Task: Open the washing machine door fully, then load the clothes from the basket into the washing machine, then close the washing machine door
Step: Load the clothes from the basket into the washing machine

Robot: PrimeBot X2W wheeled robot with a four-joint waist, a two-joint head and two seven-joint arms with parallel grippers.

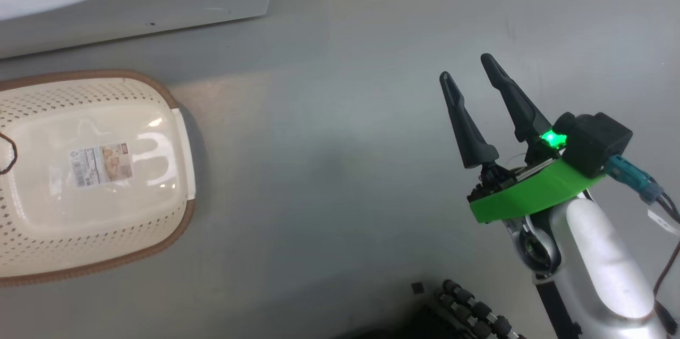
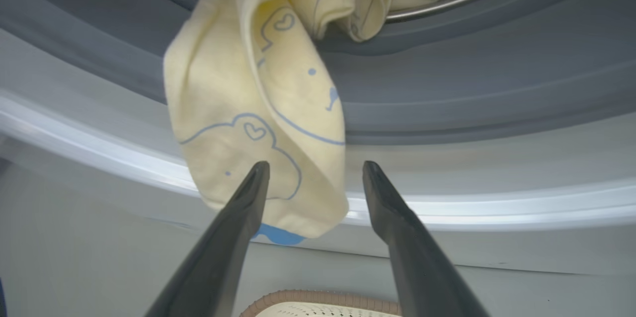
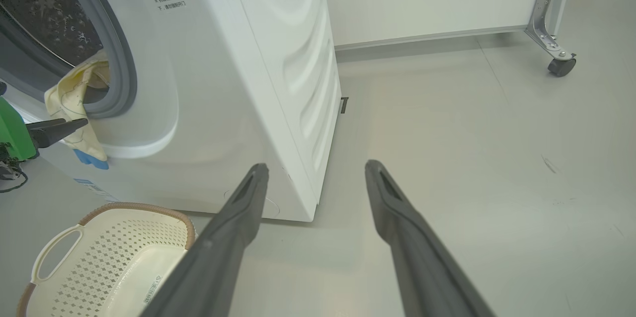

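A cream-yellow garment of the clothes (image 2: 248, 108) with blue outline prints hangs out of the washing machine (image 3: 223, 83), draped from the steel drum over the grey gasket (image 2: 472, 83). My left gripper (image 2: 315, 165) is open, its fingertips on either side of the garment's hanging lower end, not closed on it. The same garment (image 3: 74, 103) shows in the right wrist view with a left finger (image 3: 54, 128) beside it. The basket (image 1: 32, 110) sits on the floor below, with nothing in it. My right gripper (image 1: 466, 69) hangs open over bare floor. The washing machine door is out of view.
The machine's white front edge (image 1: 133, 4) runs along the top left of the head view. A metal frame leg with a caster (image 3: 561, 66) stands at the far right by the wall. Grey floor (image 3: 472, 158) stretches to the right of the machine.
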